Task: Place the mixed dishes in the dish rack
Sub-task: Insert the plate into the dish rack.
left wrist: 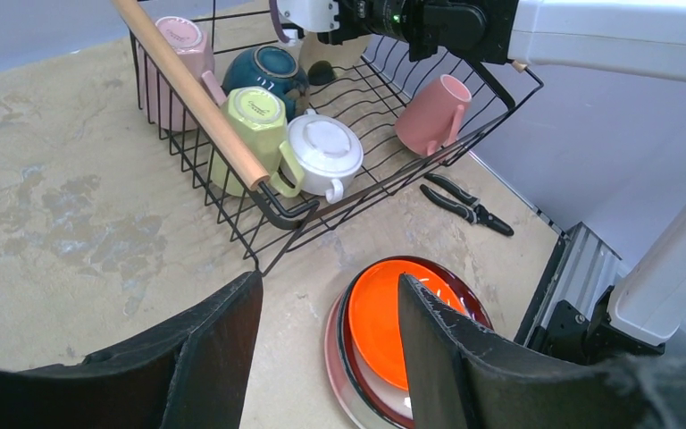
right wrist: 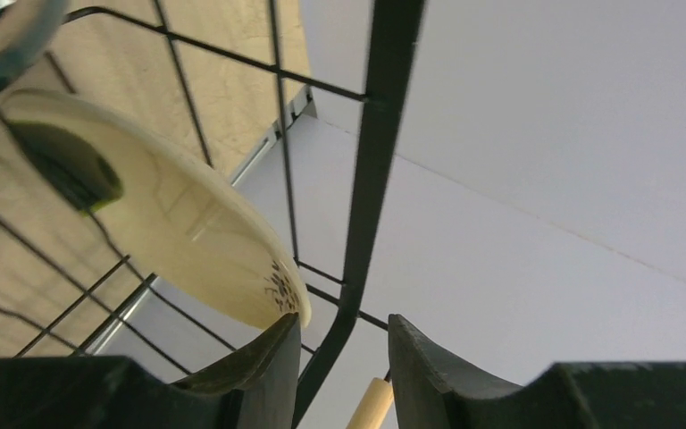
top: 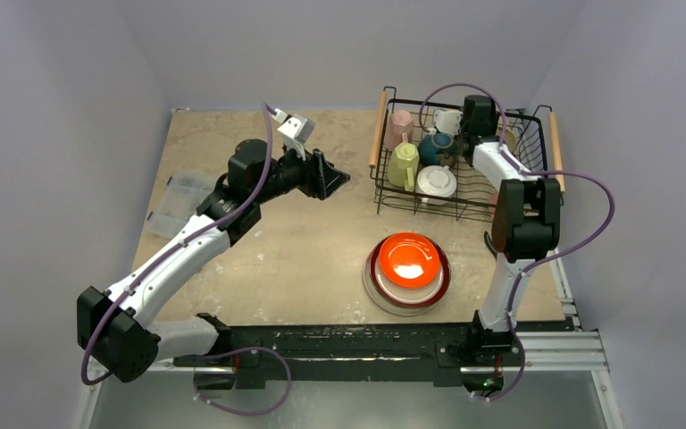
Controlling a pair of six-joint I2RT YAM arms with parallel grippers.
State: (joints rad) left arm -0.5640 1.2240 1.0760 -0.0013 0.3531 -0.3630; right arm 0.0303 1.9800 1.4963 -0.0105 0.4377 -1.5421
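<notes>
The dish rack (top: 391, 192), black wire with wooden handles, stands at the back right. In it are a pale pink mug (left wrist: 179, 54), a teal bowl (left wrist: 268, 70), a yellow-green mug (left wrist: 255, 121), a white pot (left wrist: 324, 154) and a salmon mug (left wrist: 433, 112). My right gripper (top: 478, 125) reaches into the rack's far side. Its jaws (right wrist: 343, 320) are open astride a rack wire, and a cream dish (right wrist: 170, 214) leans beside the left finger. A red-orange plate (top: 408, 259) tops a stack of plates on the table. My left gripper (left wrist: 329, 279) hangs open and empty left of the rack.
Black pliers (left wrist: 469, 204) lie on the table between the rack and the plate stack. A clear plastic compartment box (top: 179, 201) sits at the table's left edge. Purple walls close in the table on three sides.
</notes>
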